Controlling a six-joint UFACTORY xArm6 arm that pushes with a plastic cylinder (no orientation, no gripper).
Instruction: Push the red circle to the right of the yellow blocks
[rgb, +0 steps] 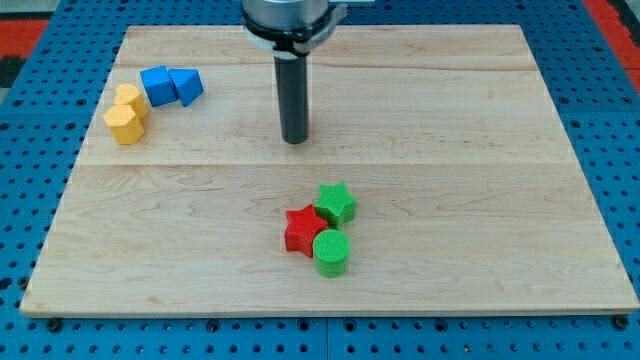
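Observation:
My tip (294, 140) rests on the wooden board (480, 150) at the upper middle. A thin sliver of red (308, 122) shows at the rod's right edge; its shape cannot be made out, as the rod hides the rest. Two yellow blocks sit at the view's upper left: one (129, 98) just above a yellow hexagon-like one (123, 124), touching. My tip is far to the right of them.
A blue cube (157, 85) and a blue triangle (187, 85) sit just right of the yellow blocks. A green star (336, 203), a red star (303, 230) and a green circle (331, 252) cluster at the lower middle, below my tip.

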